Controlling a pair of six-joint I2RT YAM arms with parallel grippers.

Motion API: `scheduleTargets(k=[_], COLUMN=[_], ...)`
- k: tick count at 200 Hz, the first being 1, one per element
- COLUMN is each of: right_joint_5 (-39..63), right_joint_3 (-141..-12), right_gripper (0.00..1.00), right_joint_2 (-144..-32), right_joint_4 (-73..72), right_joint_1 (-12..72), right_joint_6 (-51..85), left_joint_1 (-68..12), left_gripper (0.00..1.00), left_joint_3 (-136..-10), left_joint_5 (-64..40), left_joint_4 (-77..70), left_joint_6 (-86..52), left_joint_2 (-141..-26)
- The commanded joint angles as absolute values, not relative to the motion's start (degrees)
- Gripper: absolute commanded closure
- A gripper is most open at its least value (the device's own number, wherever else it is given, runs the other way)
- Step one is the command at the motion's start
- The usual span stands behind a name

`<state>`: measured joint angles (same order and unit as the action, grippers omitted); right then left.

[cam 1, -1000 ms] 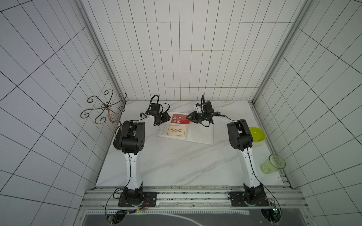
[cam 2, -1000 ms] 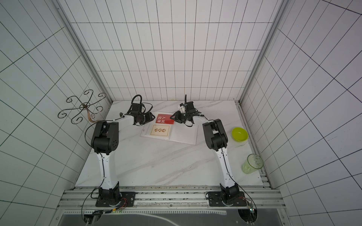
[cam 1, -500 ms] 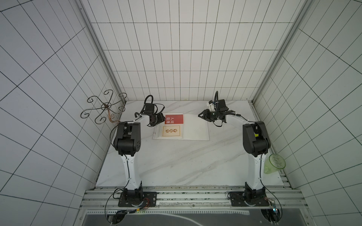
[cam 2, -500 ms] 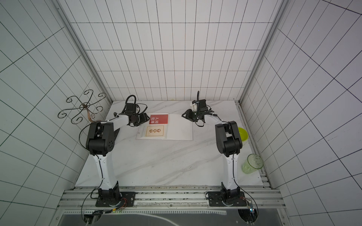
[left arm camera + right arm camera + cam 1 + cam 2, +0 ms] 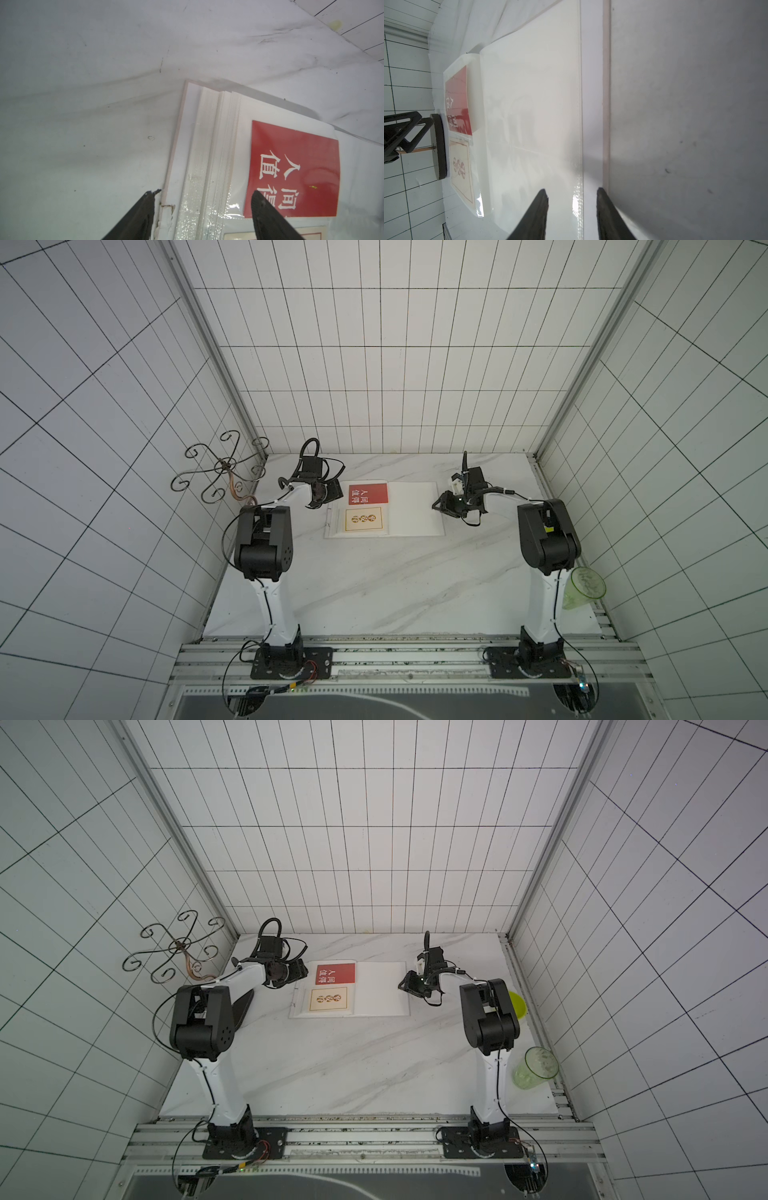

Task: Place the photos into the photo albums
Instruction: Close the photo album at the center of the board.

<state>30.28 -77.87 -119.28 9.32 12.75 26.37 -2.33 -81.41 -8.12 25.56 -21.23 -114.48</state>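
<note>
Red photo (image 5: 368, 493) & cream photo (image 5: 363, 519) are sleeved in open album (image 5: 413, 510); L pincer (image 5: 204, 192) (wide, empty) & R pincer (image 5: 571, 189) (narrower, empty) are held at its outer edges, prob. to steady pages.

The left end effector (image 5: 204, 193) has its two dark fingers (image 5: 143, 214) spread wide, with nothing clamped between them. One tip sits beside the cover edge of the open photo album (image 5: 207, 135), the other over the red photo (image 5: 295, 166) with white Chinese characters, which lies under a glossy sleeve. They may be touching the album, but this is hard to tell. A cream photo (image 5: 239, 234) peeks in beside it. The album lies on the white marbled counter (image 5: 83, 104), with a tiled wall (image 5: 363, 25) beyond.
</note>
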Motion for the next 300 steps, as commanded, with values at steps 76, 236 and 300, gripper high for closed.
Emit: scheduleTargets(k=[76, 236, 300], right_joint_5=[31.1, 35.3, 35.7], right_joint_3=[-69.4, -63.9, -63.5], right_gripper=[0.60, 0.61, 0.62], right_joint_2=[-116.9, -119.0, -118.8], right_joint_4=[9.3, 5.6, 5.7], right_joint_1=[12.7, 11.0, 10.8], right_joint_6=[25.6, 25.9, 25.5], left_joint_1=[-1.5, 3.9, 4.3], left_gripper=[0.26, 0.33, 0.35], left_joint_3=[-80.6, -70.1, -70.8], left_joint_5=[-21.2, -45.8, -49.0], left_joint_4=[28.2, 8.0, 7.1], left_joint_6=[-22.0, -37.2, -36.0], left_joint_2=[-123.1, -118.6, -118.0])
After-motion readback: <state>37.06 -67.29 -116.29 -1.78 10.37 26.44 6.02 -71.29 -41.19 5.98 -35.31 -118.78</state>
